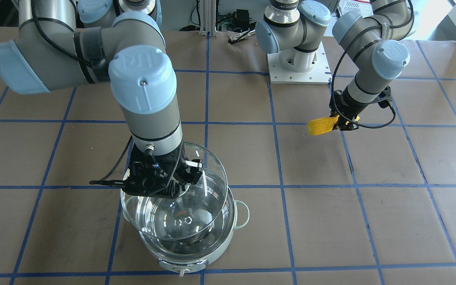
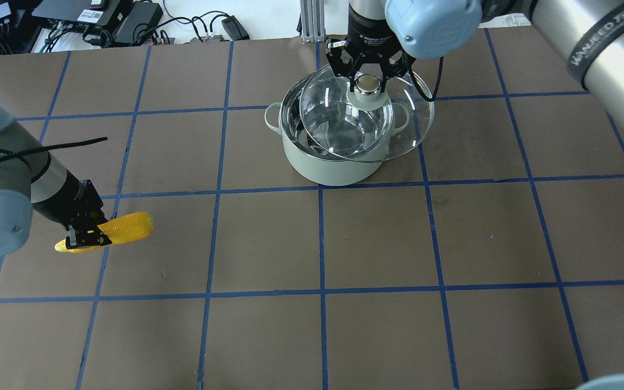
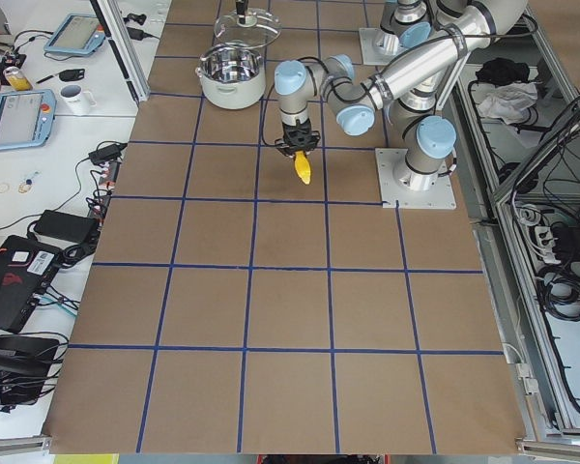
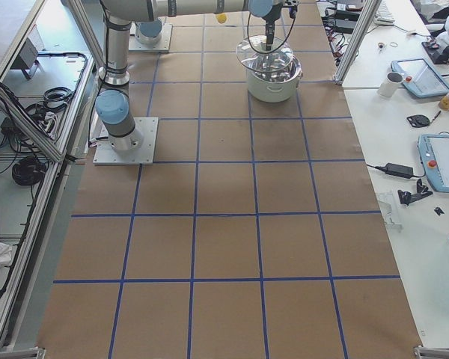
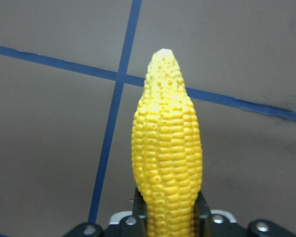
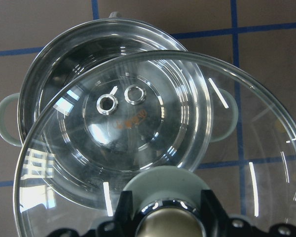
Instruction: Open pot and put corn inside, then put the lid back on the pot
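The pot [image 2: 325, 162] stands open at the far middle of the table, its steel inside empty [image 6: 64, 64]. My right gripper [image 2: 367, 86] is shut on the beige-gold knob [image 6: 170, 224] of the glass lid [image 2: 398, 135]. It holds the lid a little above the pot, shifted partly off the rim toward my right; the lid also shows in the front view [image 1: 212, 174]. My left gripper [image 2: 87, 234] is shut on the middle of the yellow corn [image 2: 128, 227]. It holds the corn off the table, far to the pot's left, with the tip pointing away in the left wrist view [image 5: 167, 148].
The table is brown with a blue tape grid. The left arm's base plate [image 1: 299, 67] sits at the robot's edge. Cables and electronics [image 2: 128, 24] lie beyond the far edge. A side bench with tablets and a mug [image 4: 393, 82] runs past the pot.
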Robot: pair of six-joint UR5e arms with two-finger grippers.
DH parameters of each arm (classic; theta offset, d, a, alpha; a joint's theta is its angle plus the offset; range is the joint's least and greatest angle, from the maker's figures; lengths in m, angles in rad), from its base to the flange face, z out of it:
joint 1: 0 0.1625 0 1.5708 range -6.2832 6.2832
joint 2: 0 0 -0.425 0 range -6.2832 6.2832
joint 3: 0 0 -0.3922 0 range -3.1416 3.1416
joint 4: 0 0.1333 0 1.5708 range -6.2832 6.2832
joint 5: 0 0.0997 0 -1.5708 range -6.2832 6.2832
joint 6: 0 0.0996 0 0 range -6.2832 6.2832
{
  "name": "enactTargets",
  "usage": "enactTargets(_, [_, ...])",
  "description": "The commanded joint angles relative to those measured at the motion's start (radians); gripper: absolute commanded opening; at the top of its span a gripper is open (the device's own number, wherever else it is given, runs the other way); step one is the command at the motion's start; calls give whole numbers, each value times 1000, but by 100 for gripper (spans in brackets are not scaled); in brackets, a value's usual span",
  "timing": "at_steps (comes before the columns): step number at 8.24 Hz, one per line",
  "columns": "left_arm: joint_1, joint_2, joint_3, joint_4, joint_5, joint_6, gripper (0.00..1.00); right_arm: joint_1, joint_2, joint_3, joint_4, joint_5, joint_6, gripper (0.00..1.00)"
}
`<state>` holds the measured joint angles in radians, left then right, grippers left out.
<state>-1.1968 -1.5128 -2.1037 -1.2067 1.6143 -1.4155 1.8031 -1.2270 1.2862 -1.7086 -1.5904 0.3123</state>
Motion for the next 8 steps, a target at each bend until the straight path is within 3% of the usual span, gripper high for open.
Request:
enactTargets(1, [-110,-88,232,-99,-28,-52,0,-137,-206,143,93,1,-171,33])
enactTargets(3, [-184,-99,334,-96,-83,-49,0,-191,-346,200,229,-8,-277,30])
enactTargets(4, [-200,-113,393,-100,-150,-62,0,-195,-351,212,224,-5,-288,31])
enactTargets(8, [-426,-355,739,-70,-151,-333,0,-195,-358,212,221,-8,-288,31])
